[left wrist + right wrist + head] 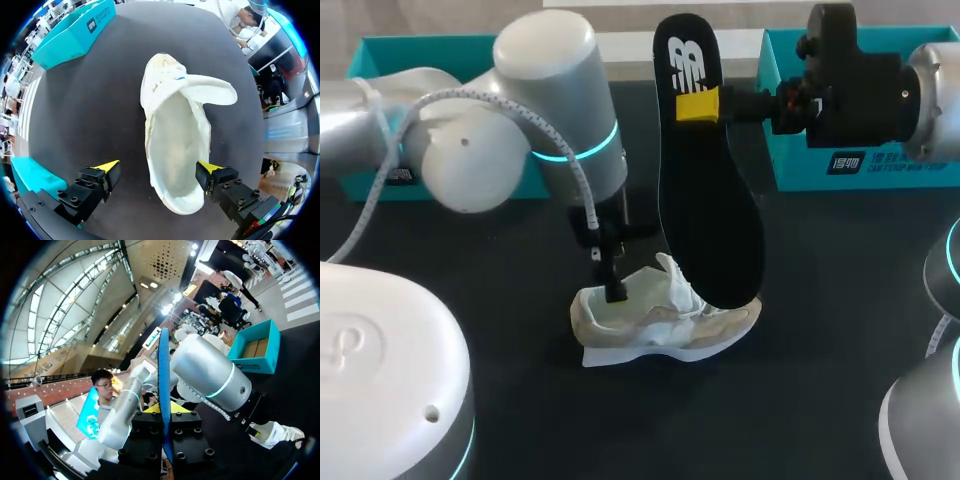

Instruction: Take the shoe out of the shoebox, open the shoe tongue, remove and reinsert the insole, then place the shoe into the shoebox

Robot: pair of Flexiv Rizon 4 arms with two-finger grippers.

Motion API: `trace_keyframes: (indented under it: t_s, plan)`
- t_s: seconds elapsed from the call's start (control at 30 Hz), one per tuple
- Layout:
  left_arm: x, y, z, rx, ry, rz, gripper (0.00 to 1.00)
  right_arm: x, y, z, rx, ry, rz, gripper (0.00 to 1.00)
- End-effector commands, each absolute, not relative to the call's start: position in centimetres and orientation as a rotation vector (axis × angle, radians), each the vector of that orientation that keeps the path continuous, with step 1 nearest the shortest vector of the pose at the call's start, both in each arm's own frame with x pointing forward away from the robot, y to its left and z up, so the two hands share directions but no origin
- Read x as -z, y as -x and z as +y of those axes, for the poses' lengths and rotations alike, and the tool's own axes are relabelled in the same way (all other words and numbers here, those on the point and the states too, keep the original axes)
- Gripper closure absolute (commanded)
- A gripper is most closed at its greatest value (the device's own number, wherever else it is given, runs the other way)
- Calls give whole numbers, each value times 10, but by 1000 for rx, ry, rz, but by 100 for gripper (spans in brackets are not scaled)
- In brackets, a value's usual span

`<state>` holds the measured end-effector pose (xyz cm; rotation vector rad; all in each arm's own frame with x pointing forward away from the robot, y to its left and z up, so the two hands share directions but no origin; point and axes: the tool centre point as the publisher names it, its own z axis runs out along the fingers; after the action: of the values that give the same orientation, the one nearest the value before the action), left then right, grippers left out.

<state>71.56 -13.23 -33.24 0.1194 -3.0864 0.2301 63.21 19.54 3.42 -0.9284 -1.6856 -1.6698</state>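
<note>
My right gripper [705, 105] is clamped on the heel end of the insole [710, 210]. The insole hangs upright through the upper middle of the head view, and in the right wrist view it stands edge-on between my fingers. Its broad toe end comes down over the front of the shoe [665, 322], to the right of the raised tongue [672, 270]. I cannot tell whether it touches.

The shoe stands on the black table [820, 400] at lower centre. My left gripper [157, 172] hangs over its heel with the fingers spread wide. One fingertip [207, 170] is just beside the heel rim and the other stands apart from it, so nothing is holding the shoe.

That is my main worry. If I push the insole down now, the loose shoe could slide or tip, because only the table steadies it. The insole's toe end also sits outside the opening, so it may catch on the tongue or laces and fold instead of sliding in. I pinch it at one end only, so it could swing or twist in my grip.

One teal box [860, 170] sits at the upper right and a second teal box [380, 60] at the upper left, both well apart from the shoe.
</note>
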Motion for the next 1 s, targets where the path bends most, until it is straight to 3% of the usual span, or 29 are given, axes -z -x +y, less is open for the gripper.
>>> trace_keyframes:
  t_s: [0.03,0.07,0.1,0.2,0.8,0.87,0.9,1.0]
  plan:
    - [353,-724,-153,-224,-135,-3096,0,-34,-633,199,1669,932,-1685,100]
    - [354,-724,-154,-225,-135,-3096,6,-34,-633,199,1669,932,-1685,100]
    - [357,-724,-157,-226,-135,-3097,24,-34,-633,199,1669,932,-1685,100]
    - [366,-724,-163,-269,-163,-3095,60,-34,-633,199,1669,932,-1685,100]
    - [387,-717,-177,-297,-163,-3040,73,-34,-633,199,1669,932,-1685,100]
    - [390,-717,-177,-295,-160,-3029,80,-34,-633,199,1669,932,-1685,100]
    - [391,-717,-178,-296,-157,-3026,96,-34,-633,199,1669,932,-1685,100]
    - [393,-716,-180,-295,-120,-3001,100,-34,-633,199,1669,932,-1685,100]
